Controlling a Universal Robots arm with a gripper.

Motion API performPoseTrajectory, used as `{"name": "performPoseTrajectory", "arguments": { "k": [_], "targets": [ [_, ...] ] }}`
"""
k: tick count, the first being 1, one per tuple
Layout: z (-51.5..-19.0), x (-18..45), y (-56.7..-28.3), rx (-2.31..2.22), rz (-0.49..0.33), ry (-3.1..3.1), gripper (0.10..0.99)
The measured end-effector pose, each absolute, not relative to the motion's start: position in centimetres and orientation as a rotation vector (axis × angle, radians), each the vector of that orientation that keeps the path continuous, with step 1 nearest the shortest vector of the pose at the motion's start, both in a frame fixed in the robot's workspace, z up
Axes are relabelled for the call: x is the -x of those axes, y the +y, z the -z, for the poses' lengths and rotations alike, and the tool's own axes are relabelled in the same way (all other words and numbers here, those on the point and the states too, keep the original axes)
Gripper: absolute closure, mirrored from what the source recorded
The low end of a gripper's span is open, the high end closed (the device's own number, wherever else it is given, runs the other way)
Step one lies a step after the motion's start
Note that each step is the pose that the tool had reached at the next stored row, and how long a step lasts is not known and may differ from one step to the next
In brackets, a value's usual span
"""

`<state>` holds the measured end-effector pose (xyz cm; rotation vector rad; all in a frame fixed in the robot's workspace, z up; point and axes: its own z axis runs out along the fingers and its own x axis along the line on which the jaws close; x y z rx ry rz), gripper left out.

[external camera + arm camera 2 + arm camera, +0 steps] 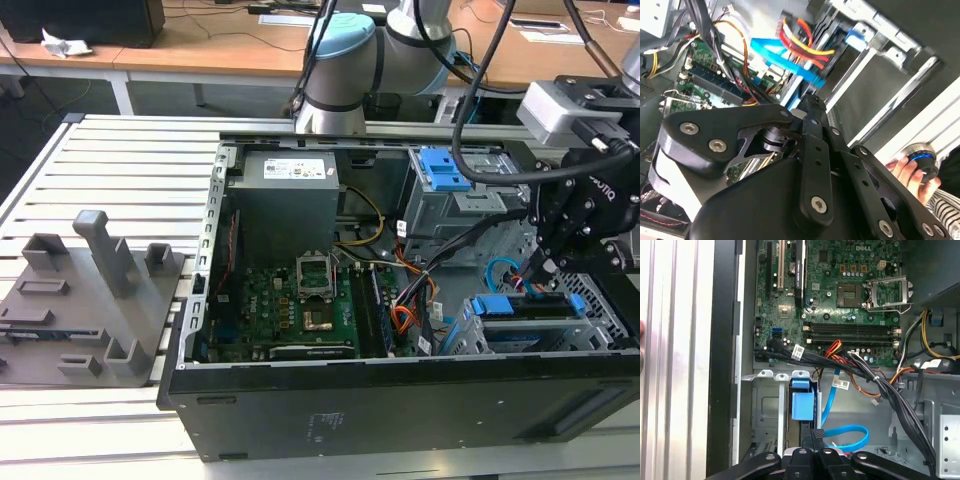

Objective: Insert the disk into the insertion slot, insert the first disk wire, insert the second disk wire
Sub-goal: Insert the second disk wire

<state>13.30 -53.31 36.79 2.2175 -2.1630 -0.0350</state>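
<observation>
1. The jaws of the gripper [812, 437] are seen drawn together with almost no gap. A small black plug [818, 432] lies right at the tips, but whether it is actually pinched cannot be told.
2. The plug is joined to a blue wire [850, 432], which loops just beside the tips in the first wrist view.
3. The disk [801, 402] is found directly ahead of the tips and is marked by its blue caddy end. It is judged seated in the insertion slot [765, 410], with only its end face exposed.
4. In the exterior view the gripper [538, 280] is lowered over the disk [505, 305] at the view's right end of the open computer case [400, 400].
5. Handling of the wire is judged as follows: the cable is light, limp and springy, and the plug is small, stiff and somewhat slippery. Hold is best taken on the plug body, not on the cable, since a squeezed cable would bend away.
6. The disk is judged rigid, fairly heavy and shock-sensitive. It is best gripped by the caddy edges, not the label face.
7. Farther out, the motherboard [840, 290] and a black wire bundle [890, 390] are seen. The bundle could be snagged.
</observation>
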Motion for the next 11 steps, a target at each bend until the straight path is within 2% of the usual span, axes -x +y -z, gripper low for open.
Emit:
{"name": "performPoseTrajectory", "arguments": {
  "k": [11],
  "targets": [
    [-36.78, -12.81, -53.31, -2.217, 0.035, -2.163, 0.980]
  ]
}}
